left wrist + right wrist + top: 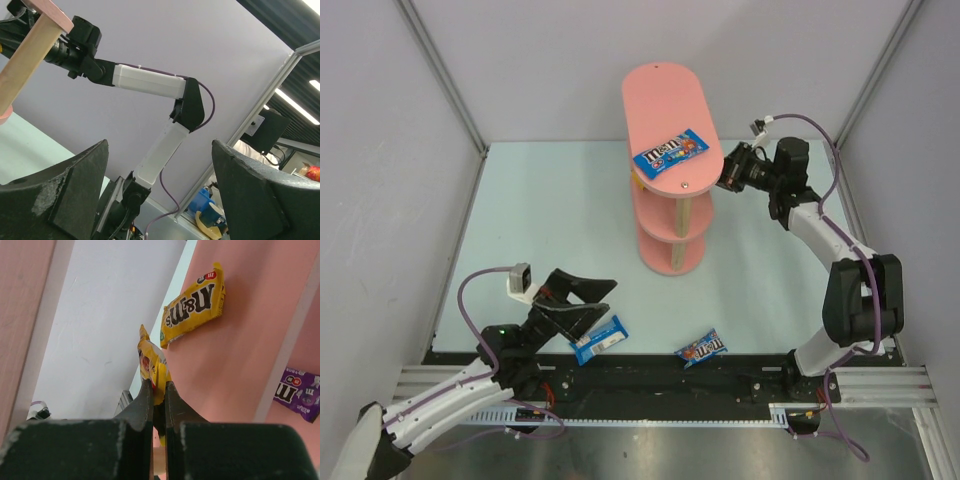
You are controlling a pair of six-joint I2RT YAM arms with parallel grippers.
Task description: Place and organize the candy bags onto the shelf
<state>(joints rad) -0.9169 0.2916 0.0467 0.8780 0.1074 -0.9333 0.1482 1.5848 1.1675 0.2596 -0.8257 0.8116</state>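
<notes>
On the top board of the pink shelf [665, 95] lies one blue packet [670, 152], flat and set at a slant near the board's near end. Under that board the right pincer [157, 387] reaches in from the right side, pressed almost together on a held yellow packet [151, 362], which stands on edge between the fingers with its upper part sticking out past the tips. Just beyond it a second yellow packet [192, 305] lies flat on a pink board, logo facing the wrist camera, apart from the held one. Past a pale post [295, 335], a purple packet [297, 392] rests on another board; which tier that is cannot be told from the right wrist view. Down on the pale bench [540, 220], near its front edge, two more packets lie flat: a nearer blue packet [598, 340] just beside the left pincer [610, 296], and a front blue packet [701, 348] further right, well apart from the shelf's foot. The left pincer is held high at the left front corner with its fingers spread wide and nothing between them; the left wrist camera looks up through the gap at the right arm [150, 82] and a shelf post.
</notes>
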